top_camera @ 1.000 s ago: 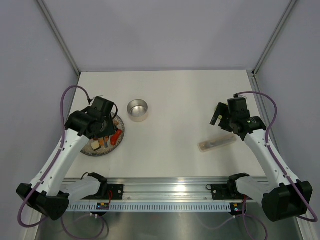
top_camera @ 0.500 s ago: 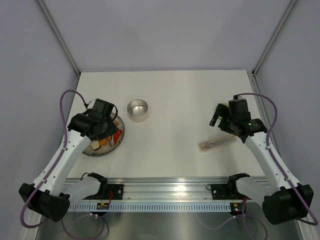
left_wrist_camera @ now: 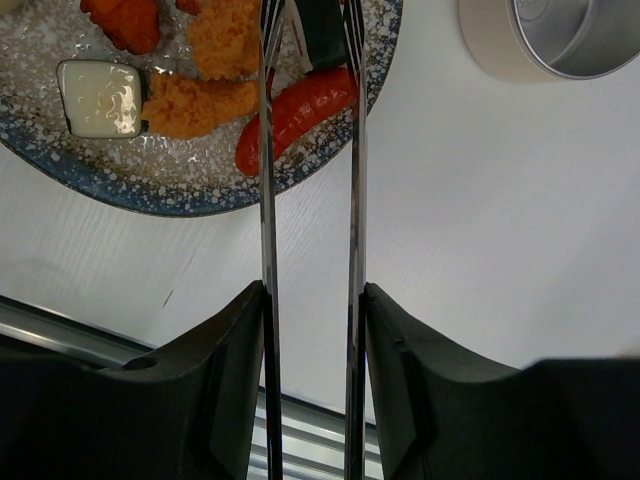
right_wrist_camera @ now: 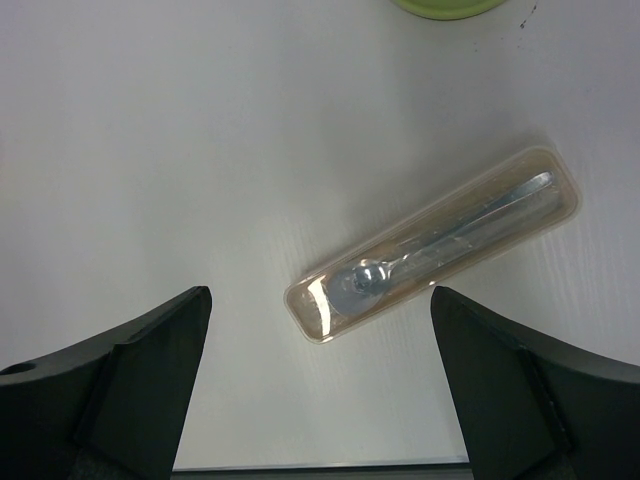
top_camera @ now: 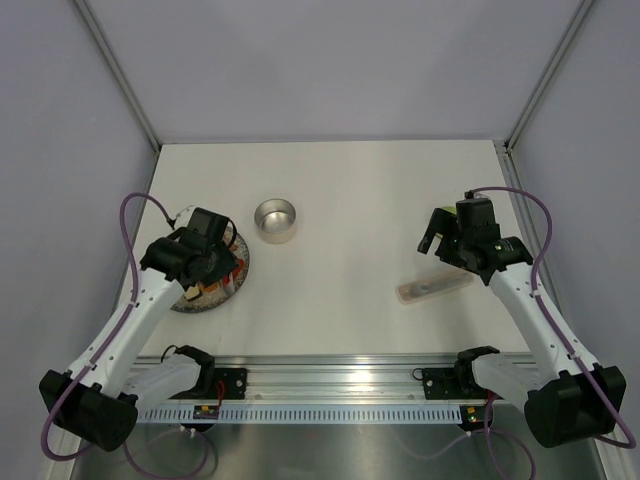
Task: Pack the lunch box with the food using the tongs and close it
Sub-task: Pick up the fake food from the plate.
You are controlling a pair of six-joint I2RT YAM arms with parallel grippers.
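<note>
My left gripper is shut on the tongs, whose two slim silver arms run up between my fingers and over the speckled plate. A dark piece sits between the arms near their tips; I cannot tell whether it is pinched. Below it lies the red sausage, with orange chunks and a white cube to the left. The steel lunch box stands open beside the plate. My right gripper is open, and the green lid shows at the top edge.
A long translucent case with a spoon inside lies under my right gripper, also seen on the right of the table as the case. A metal rail runs along the near edge. Frame posts stand at the back corners.
My left arm has come down a little with the tongs, over the plate. My right arm has hardly moved.
</note>
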